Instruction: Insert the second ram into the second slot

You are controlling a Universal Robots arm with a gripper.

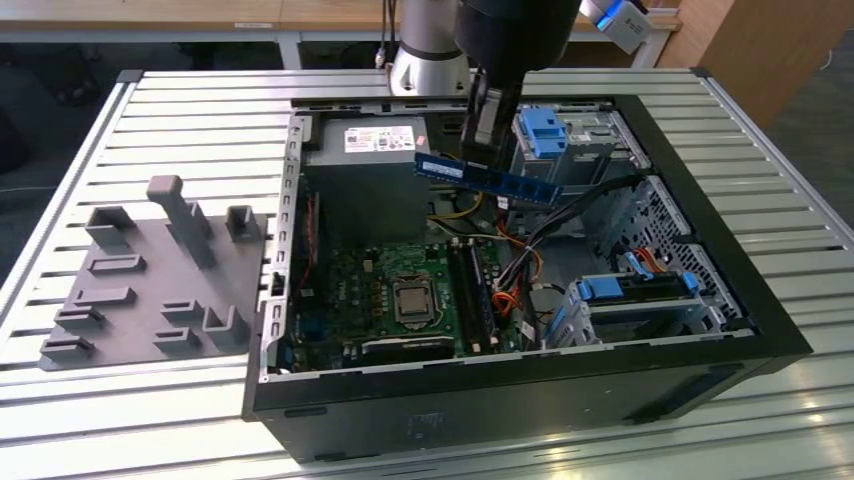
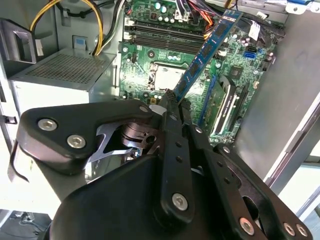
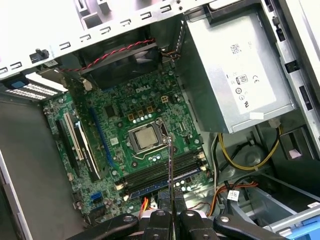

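The second ram (image 1: pixel 487 180) is a thin blue stick with dark chips, and my gripper (image 1: pixel 483 150) is shut on the middle of it. It hangs in the air above the open computer case, over the power supply's edge and the cables. In the second wrist view the ram (image 2: pixel 207 55) juts out from the gripper (image 2: pixel 172 100) over the motherboard. In the first wrist view it shows edge-on (image 3: pixel 170 170) above the gripper (image 3: pixel 170 215). The row of dark memory slots (image 1: pixel 474 295) (image 2: pixel 167 40) (image 3: pixel 160 172) lies beside the processor socket, below the stick and apart from it. A blue strip (image 3: pixel 155 188) runs along one slot.
A grey power supply (image 1: pixel 367 150) fills the case's far corner. Blue drive-bay clips (image 1: pixel 541 130) (image 1: pixel 641 290) and loose cables (image 1: pixel 534 255) sit on the exterior view's right. A grey holder plate (image 1: pixel 147 280) lies outside the case on the exterior view's left.
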